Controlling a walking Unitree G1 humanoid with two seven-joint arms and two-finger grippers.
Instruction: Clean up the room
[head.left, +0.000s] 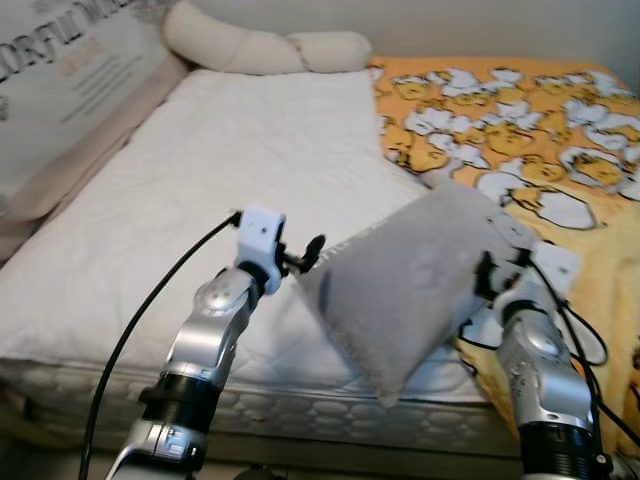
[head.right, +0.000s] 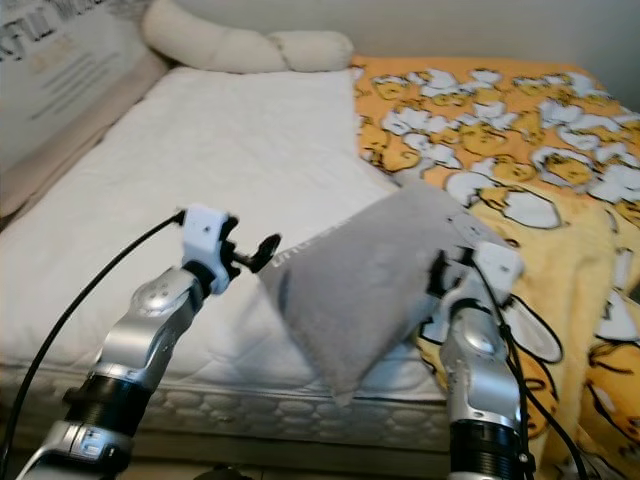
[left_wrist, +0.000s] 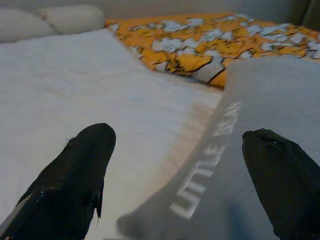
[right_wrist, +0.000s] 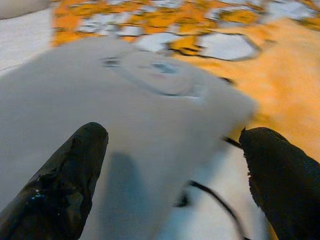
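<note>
A grey cushion (head.left: 410, 285) with white lettering sits tilted at the near edge of the bed, one corner hanging past the mattress edge. It lies between my two grippers. My left gripper (head.left: 305, 252) is at the cushion's left edge. In the left wrist view its fingers (left_wrist: 75, 170) stand wide apart, open, with the lettered edge of the cushion (left_wrist: 260, 150) between them. My right gripper (head.left: 490, 270) is at the cushion's right side. Its fingers (right_wrist: 65, 175) are also spread open, and the cushion (right_wrist: 125, 115) lies between them.
The white mattress (head.left: 200, 190) stretches ahead and to the left. An orange duvet with a duck print (head.left: 520, 130) covers the right side. A long cream pillow (head.left: 260, 45) lies at the head. A padded panel with lettering (head.left: 70, 90) lines the left side.
</note>
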